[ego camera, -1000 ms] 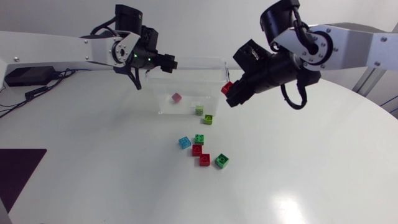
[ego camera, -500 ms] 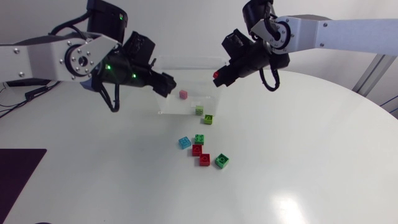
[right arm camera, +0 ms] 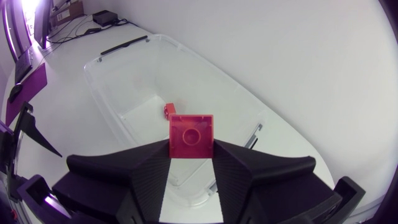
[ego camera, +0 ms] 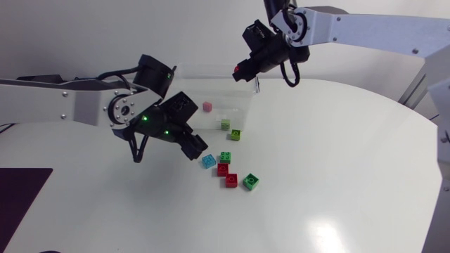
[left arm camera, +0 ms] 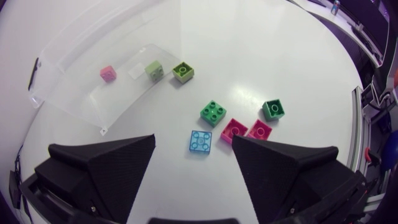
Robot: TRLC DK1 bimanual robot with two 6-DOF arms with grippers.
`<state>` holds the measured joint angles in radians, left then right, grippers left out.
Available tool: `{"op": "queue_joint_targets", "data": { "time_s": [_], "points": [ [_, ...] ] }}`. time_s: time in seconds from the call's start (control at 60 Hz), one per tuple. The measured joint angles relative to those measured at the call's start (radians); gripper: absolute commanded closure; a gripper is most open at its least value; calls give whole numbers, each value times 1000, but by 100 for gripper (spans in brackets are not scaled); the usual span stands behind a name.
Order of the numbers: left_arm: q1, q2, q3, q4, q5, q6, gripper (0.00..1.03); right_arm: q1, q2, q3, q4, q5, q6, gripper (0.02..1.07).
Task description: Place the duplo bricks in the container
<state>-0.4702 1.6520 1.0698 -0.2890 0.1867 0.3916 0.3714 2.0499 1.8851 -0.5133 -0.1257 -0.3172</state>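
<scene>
A clear plastic container (ego camera: 188,118) stands at the back of the table with a pink brick (ego camera: 207,106) and a light green brick (ego camera: 225,124) inside. An olive brick (ego camera: 235,134) lies by its front wall. In front lie loose bricks: blue (ego camera: 208,161), green (ego camera: 226,157), two red (ego camera: 223,169) (ego camera: 231,180) and dark green (ego camera: 250,182). My left gripper (ego camera: 195,148) hangs open just above the blue brick (left arm camera: 200,142), which shows between its fingertips. My right gripper (ego camera: 244,69) is shut on a red brick (right arm camera: 191,137) above the container's (right arm camera: 124,74) far right corner.
The white table has free room to the front and to the right of the loose bricks. A dark mat (ego camera: 21,184) lies at the left front edge. The container is open at the top.
My left arm has swung from over the container down and forward to the loose bricks. My right arm has carried the red brick back over the container's far corner.
</scene>
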Motion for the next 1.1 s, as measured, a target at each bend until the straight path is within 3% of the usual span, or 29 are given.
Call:
{"op": "queue_joint_targets", "data": {
  "time_s": [0.05, 0.083, 0.417, 0.833, 1.1],
  "points": [
    [0, 24, 0, -5, 0, 13, 17, 0, 32, 42, -18, 0, 0, 10],
    [0, 39, 0, -8, 0, 22, 17, 0, 49, 61, -30, 0, 0, 7],
    [0, 183, 26, -47, 19, 82, 17, 0, 16, 37, -52, 0, 3, 7],
    [-11, 328, 132, -50, 35, 125, 18, 12, -441, -488, 22, -27, 3, 7],
    [-11, 387, 193, -51, 43, 148, 47, 55, -585, -844, 69, -30, 0, 7]
  ]
}}
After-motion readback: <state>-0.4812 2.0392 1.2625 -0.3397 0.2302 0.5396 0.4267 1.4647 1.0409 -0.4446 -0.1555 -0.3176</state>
